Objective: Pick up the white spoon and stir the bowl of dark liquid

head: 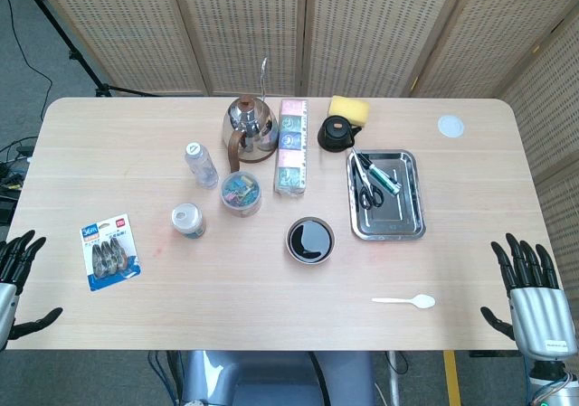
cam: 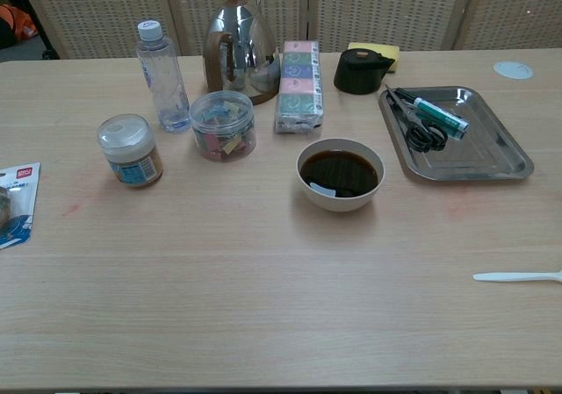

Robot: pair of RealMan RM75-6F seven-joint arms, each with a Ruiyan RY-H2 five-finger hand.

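Spoon (head: 404,302) lies flat on table (head: 226,306) near the near edge, right of centre, untouched. Bowl (head: 310,240) of dark liquid mid-table, far-left of spoon. Left hand (head: 16,270) and right hand (head: 534,293) at near corners, fingers spread, holding nothing. Tray (head: 409,230) right of bowl

Bowl of dark liquid (cam: 341,174) mid-table; white spoon (cam: 518,276) flat near right edge, well apart.
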